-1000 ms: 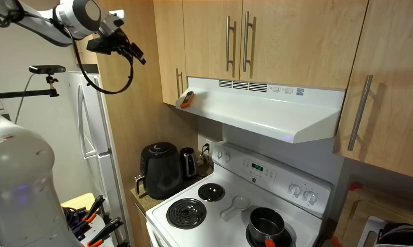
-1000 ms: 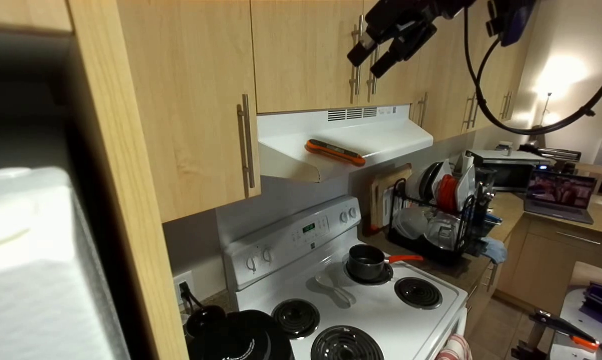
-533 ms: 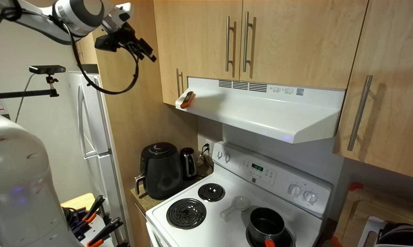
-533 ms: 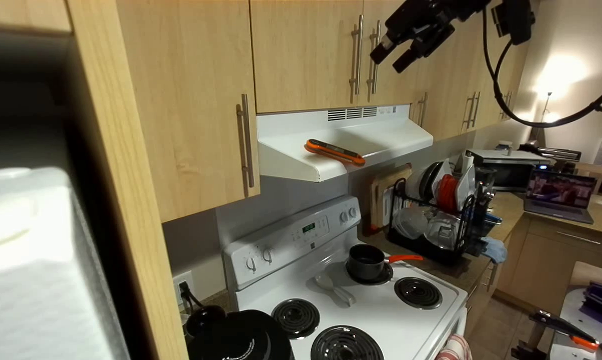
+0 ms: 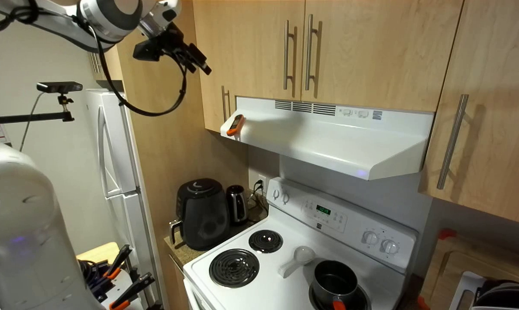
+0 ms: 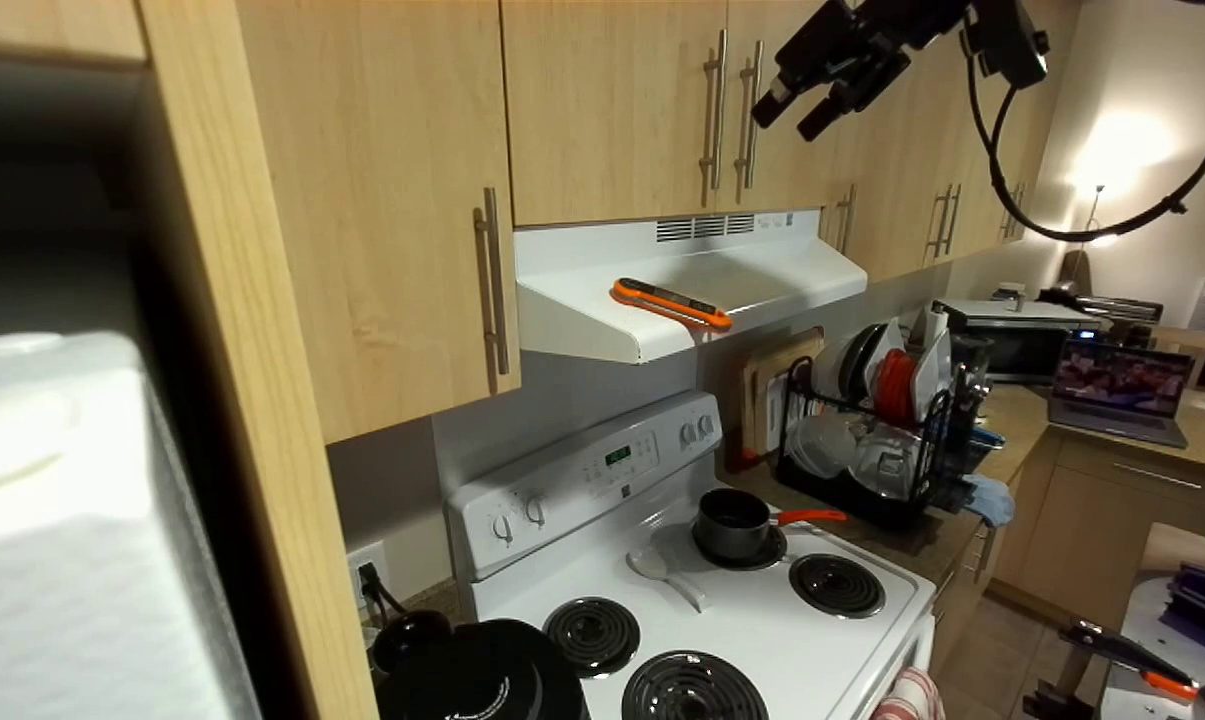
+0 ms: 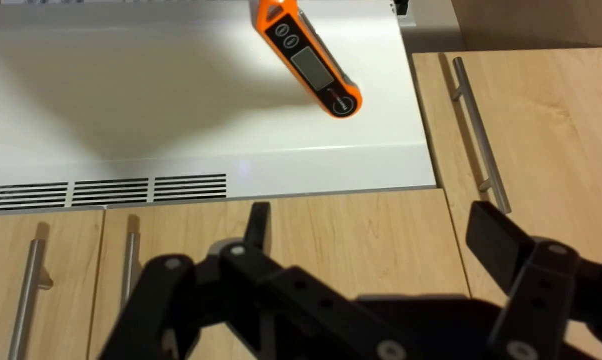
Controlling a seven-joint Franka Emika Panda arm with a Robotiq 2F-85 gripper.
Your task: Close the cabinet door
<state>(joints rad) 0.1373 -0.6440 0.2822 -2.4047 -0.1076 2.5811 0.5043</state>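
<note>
- Tool, in an exterior view: spread apart and hanging in the air at the upper left, on the end of the white robot arm.
- Same view: the cabinet door is the narrow wooden one just left of the range hood. It lies flat and closed, in line with the pair of doors above the hood. From this side the tool covers a bit of its left edge.
- Same view, below: an air fryer stands just left of the stove, with a fridge farther left.
- In an exterior view, a black pot with a red handle sits on the far right burner. A pale spoon lies left of it. Right of the stove, a full dish rack and a laptop with its screen lit stand on the surface.
- Wrist view, upside down: the fingers are well apart, with the wood of one of the paired doors showing between them. One finger overlaps the end of the cabinet door's bar; whether they touch I cannot tell. An orange thermometer lies on the hood, toward its left end.
</note>
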